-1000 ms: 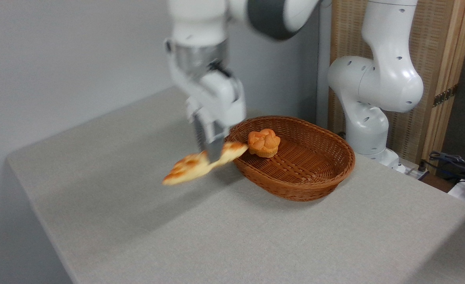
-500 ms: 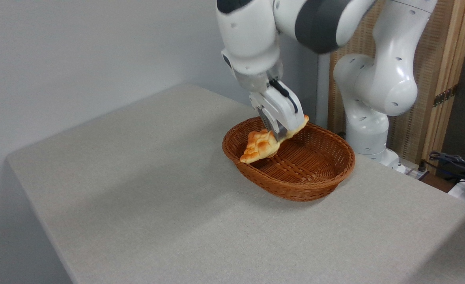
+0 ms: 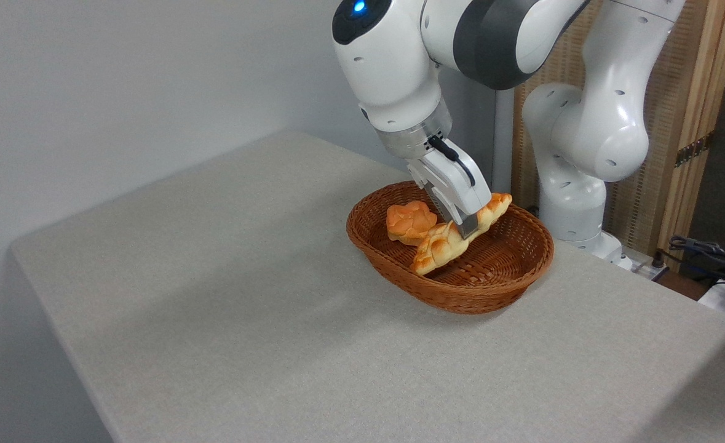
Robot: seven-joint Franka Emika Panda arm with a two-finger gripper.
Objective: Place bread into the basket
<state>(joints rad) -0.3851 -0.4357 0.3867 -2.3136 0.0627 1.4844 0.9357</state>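
The bread (image 3: 454,237), a long braided loaf with golden skin and toasted bumps, hangs at a slant inside the rim of the basket (image 3: 516,280). The claw (image 3: 468,230) is clamped on it near its middle, so one pointed end juts up and to the right of the claw, above the far rim, while the other end dips down and to the left of the claw toward the woven floor. Whether that lower tip already touches the weave cannot be told from here.

By my judgement the carrying part is done: the loaf is over the basket and low within its sides. What is left is to let go, so that the loaf settles flat, and then to lift the claw clear.

The basket is an oval of brown wicker with low sides. Besides the loaf it holds a small round orange knotted bun (image 3: 409,221), which sits just left of the claw, close against the loaf's lower half. The floor below and to the right of the claw is bare.

The basket stands on the grey table (image 3: 227,320).
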